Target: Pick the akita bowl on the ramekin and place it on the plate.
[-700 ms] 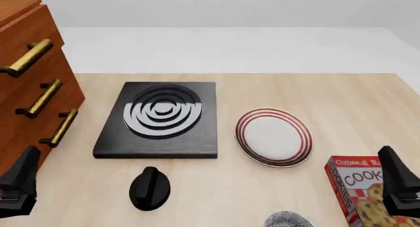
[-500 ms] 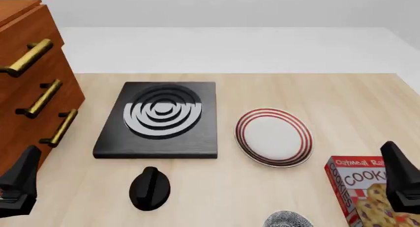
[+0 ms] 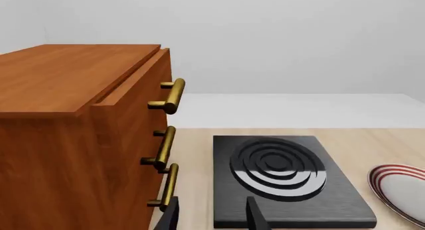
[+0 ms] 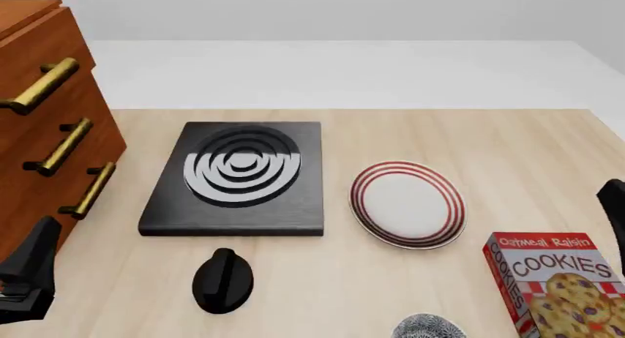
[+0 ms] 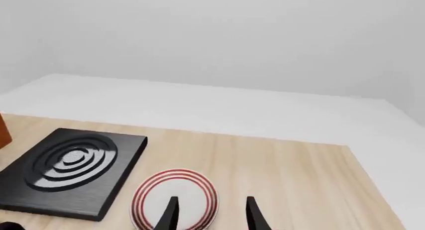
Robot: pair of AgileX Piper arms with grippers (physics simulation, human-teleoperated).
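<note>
The akita bowl (image 4: 428, 328) is a speckled grey rim peeking in at the front view's bottom edge; the ramekin under it is out of view. The plate (image 4: 408, 204), white with red rings, lies right of centre, also shown as the plate (image 5: 174, 198) and at a picture edge as the plate (image 3: 401, 189). My right gripper (image 5: 211, 217) stands open with the plate beyond its fingers; in the front view only a dark sliver of the right gripper (image 4: 616, 210) shows at the right edge. My left gripper (image 3: 211, 219) is open and empty, and appears as the left gripper (image 4: 29, 276) near the cabinet.
A black square burner (image 4: 239, 173) with white rings sits left of the plate. A black knob (image 4: 222, 279) lies in front of it. A wooden cabinet (image 4: 44, 126) with brass handles fills the left. A cookies box (image 4: 557, 283) stands at the front right.
My right gripper has moved right, almost out of the front view, uncovering the cookies box. The left gripper has barely shifted.
</note>
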